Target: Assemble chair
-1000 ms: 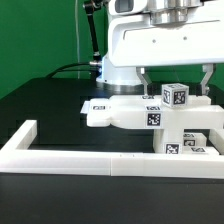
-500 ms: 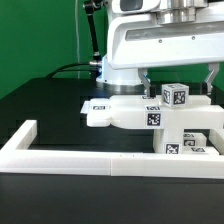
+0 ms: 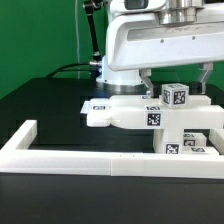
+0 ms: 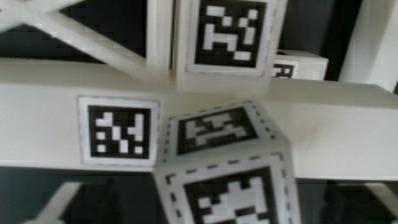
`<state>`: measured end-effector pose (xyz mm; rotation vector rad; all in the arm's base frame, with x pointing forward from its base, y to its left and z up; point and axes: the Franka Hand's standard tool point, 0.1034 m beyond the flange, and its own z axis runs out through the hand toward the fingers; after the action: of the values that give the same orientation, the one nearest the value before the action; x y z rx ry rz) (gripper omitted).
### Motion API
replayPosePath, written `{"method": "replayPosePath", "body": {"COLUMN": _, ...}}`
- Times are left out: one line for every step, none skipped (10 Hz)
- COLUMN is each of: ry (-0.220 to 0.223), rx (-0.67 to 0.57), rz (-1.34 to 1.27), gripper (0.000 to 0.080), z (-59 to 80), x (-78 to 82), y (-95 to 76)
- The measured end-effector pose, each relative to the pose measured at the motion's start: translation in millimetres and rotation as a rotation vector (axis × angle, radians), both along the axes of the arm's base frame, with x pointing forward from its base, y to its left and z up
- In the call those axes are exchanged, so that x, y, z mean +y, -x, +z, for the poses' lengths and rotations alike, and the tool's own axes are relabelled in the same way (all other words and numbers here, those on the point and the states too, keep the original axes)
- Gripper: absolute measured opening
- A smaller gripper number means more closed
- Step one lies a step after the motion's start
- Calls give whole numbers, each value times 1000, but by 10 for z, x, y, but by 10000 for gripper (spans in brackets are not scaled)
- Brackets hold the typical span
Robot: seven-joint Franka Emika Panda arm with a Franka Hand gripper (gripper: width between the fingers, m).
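Jaws are set astride the tagged cube on top of the chair [image 3: 130, 112]; contact cannot be told. Chair sits on the black bench [image 3: 40, 105]. Border wall [image 3: 70, 157] at 6 o'clock, marker board [image 3: 97, 105] at 9 o'clock, touching.
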<state>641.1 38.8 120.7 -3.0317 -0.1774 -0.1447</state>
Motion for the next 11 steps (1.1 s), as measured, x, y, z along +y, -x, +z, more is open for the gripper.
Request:
{"method": "replayPosePath", "body": {"ry": -2, "rx": 2, "rz": -16, "gripper": 284, "z": 0, "x": 2, "y": 0}}
{"method": "replayPosePath", "body": {"ry": -4, "rx": 3, "rz": -30, "gripper": 284, "z": 0, "x": 1, "y": 0}}
{"method": "replayPosePath", "body": {"ry": -4, "rx": 4, "rz": -34, "gripper": 288, "z": 0, "x": 1, "y": 0}}
{"method": "replayPosePath", "body": {"ry": -14, "rx": 12, "rz": -110, "gripper": 288, "z": 0, "x": 7, "y": 0}}
{"method": "replayPosePath", "body": {"ry": -21, "rx": 19, "rz": -181, "gripper": 288, "z": 0, "x": 8, "y": 0}}
{"method": "replayPosePath", "body": {"ry": -24, "rx": 23, "rz": -210, "gripper": 288, "z": 0, "x": 8, "y": 0}}
{"method": "replayPosePath", "body": {"ry": -35, "rx": 36, "rz": -326, "gripper": 288, "z": -3, "x": 9, "y": 0}}
{"method": "replayPosePath", "body": {"ry": -44, "rx": 48, "rz": -431, "gripper": 288, "z": -8, "x": 20, "y": 3}}
{"method": "replayPosePath", "body": {"ry": -52, "rx": 56, "rz": -512, "gripper": 289, "z": -10, "x": 28, "y": 1}}
{"method": "replayPosePath", "body": {"ry": -64, "rx": 65, "rz": -618, "gripper": 289, "z": -13, "x": 34, "y": -1}}
{"method": "replayPosePath", "body": {"ry": -75, "rx": 76, "rz": -724, "gripper": 290, "z": -16, "x": 40, "y": -2}}
